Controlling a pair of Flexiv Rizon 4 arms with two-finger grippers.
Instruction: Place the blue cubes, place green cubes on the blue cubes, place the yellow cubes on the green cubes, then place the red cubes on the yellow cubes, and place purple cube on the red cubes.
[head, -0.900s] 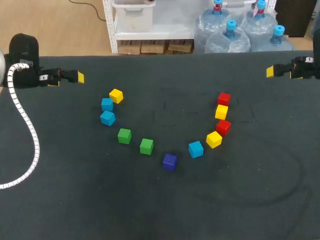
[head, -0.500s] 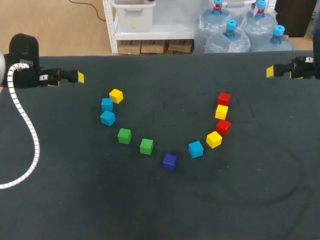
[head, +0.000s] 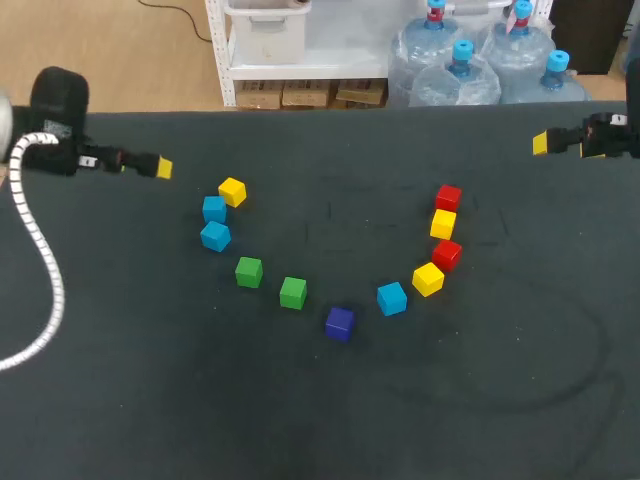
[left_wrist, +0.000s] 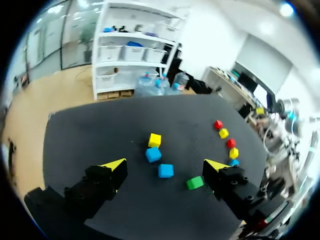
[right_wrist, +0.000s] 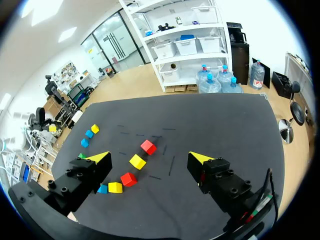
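Nudged the left gripper (head: 163, 168) slightly down and right in the upper left, nearer the two light-blue cubes (head: 215, 236) at left centre; fingers spread wide, empty. Left the right gripper (head: 540, 143) parked upper right, equally wide. Moved no cube; probably the opening reach, stacking not begun.

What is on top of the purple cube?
Nothing: the purple cube has a bare top and sits directly on the table. The patch under it is hidden.
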